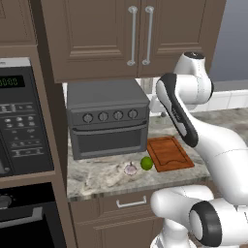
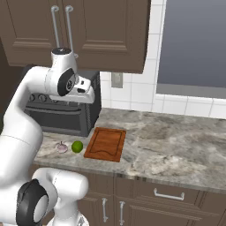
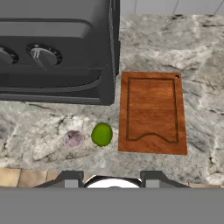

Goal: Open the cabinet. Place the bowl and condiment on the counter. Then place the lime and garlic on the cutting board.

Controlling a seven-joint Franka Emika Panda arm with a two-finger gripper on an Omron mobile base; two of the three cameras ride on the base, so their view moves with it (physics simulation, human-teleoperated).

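Above the tabletop (image 3: 192,48), beside the toaster oven (image 3: 52,52)
Lime (image 3: 101,134) and garlic (image 3: 73,139) wait beside the empty cutting board (image 3: 152,113); cabinet (image 1: 97,34) closed; pincer state unclear.

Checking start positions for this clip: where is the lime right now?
The lime lies on the counter near its front edge, between the garlic and the cutting board, in front of the toaster oven.
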